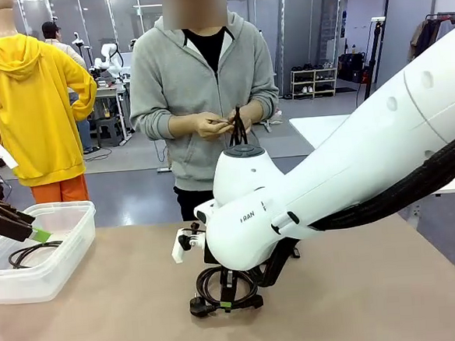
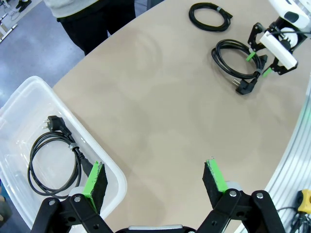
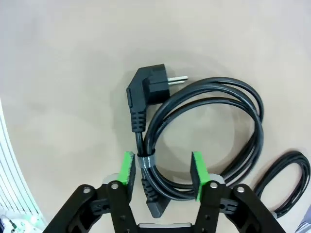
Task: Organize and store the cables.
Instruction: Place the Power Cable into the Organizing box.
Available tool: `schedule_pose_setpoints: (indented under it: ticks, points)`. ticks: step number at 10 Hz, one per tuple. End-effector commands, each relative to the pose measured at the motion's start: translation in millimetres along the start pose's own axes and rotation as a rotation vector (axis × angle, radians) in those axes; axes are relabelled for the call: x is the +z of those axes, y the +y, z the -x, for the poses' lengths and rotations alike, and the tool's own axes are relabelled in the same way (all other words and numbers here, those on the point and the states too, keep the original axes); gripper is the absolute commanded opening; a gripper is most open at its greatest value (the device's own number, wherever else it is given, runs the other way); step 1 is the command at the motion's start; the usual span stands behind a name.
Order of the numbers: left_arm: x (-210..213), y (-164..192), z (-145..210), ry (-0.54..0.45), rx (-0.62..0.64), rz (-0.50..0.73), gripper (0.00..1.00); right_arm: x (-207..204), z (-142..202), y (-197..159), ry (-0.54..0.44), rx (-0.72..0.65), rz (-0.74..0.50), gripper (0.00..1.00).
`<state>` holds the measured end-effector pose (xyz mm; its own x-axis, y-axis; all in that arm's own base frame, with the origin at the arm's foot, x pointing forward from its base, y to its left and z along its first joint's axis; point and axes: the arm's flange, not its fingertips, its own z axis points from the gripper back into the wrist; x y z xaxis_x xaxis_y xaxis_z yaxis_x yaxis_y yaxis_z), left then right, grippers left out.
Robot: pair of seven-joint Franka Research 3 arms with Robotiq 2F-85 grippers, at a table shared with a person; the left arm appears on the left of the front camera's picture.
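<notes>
A coiled black cable [image 3: 214,92] with an angled plug [image 3: 154,86] lies on the tan table. My right gripper [image 3: 162,170] is open just above it, its green pads either side of the banded part of the coil. In the front view that gripper [image 1: 230,299] hangs over the same cable [image 1: 204,281] at table centre. My left gripper [image 2: 154,179] is open and holds nothing, hovering at the edge of a clear bin [image 2: 77,124] with one coiled cable [image 2: 53,155] inside. Another coil [image 2: 210,16] rests farther off. The person's hands [image 1: 209,125] hold a cable [image 1: 238,127].
The clear plastic bin [image 1: 58,209] stands at the table's left edge, with my left gripper [image 1: 24,227] above its rim. A second coil [image 3: 286,179] lies close beside the one under my right gripper. The person stands at the far side. Bare tabletop stretches between bin and cables.
</notes>
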<state>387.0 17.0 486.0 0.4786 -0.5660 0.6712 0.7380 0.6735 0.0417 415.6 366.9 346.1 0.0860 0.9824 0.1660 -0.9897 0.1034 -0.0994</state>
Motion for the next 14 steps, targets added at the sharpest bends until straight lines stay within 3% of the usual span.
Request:
schedule_pose_setpoints:
  ticks: [1, 4, 8, 10, 11, 14]
  points:
    - [0.0, 0.0, 0.0, 0.0, 0.0, 0.0, 1.0, 18.2, 17.0, 6.5, -0.048, -0.029, 0.02, 1.0]
    - [2.7, 2.7, 5.3, 0.102, -0.157, 0.023, 1.0, 74.0, 71.1, -1.8, -0.173, -0.11, 0.051, 1.0]
    - [7.3, 7.7, 10.7, 0.242, -0.327, 0.029, 1.0, 146.5, 198.2, -8.2, -0.356, -0.232, 0.074, 1.0]
    - [8.0, 7.6, 11.8, 0.263, -0.332, 0.028, 1.0, 159.5, 254.6, -3.0, -0.404, -0.24, 0.037, 1.0]
    - [3.3, 2.8, 14.3, 0.225, -0.298, 0.025, 1.0, 161.3, 276.7, 1.9, -0.421, -0.244, 0.027, 1.0]
    - [3.3, 2.8, 14.3, 0.225, -0.298, 0.025, 1.0, 180.0, 357.8, 17.9, -0.52, -0.298, 0.076, 1.0]
